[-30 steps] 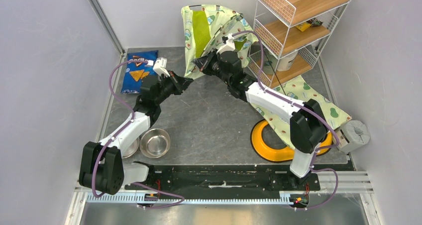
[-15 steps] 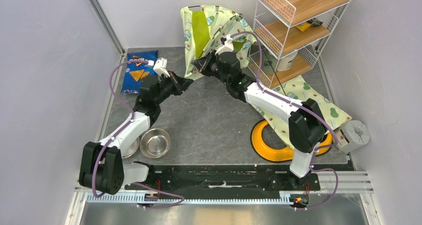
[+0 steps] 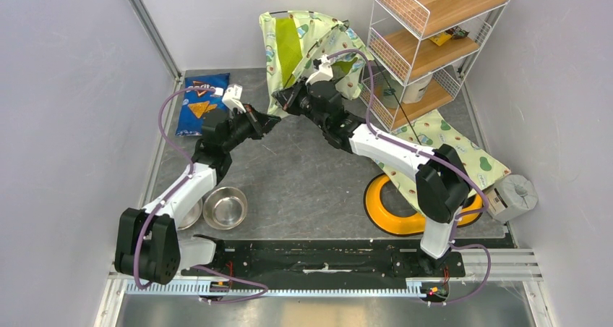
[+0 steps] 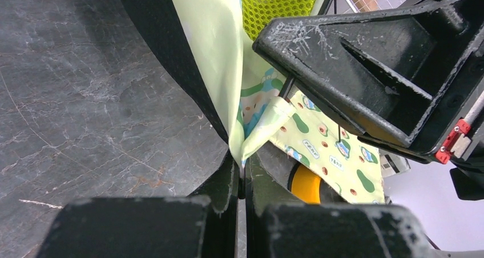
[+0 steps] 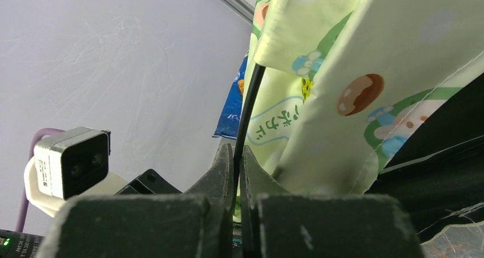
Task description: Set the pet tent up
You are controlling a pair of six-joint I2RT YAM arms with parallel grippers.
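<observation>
Partly upright, slack pale-green pet tent point(image 3: 318, 34).

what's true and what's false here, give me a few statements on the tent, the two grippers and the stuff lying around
1. The left gripper is shut on a corner of the tent fabric. True.
2. The right gripper is open and clear of the tent. False: it is shut on a thin black pole of the tent.
3. The blue chip bag lies flat on the table, left of the tent. True.
4. The metal bowls stand on the wire shelf. False: they sit on the table near its front left edge.
</observation>
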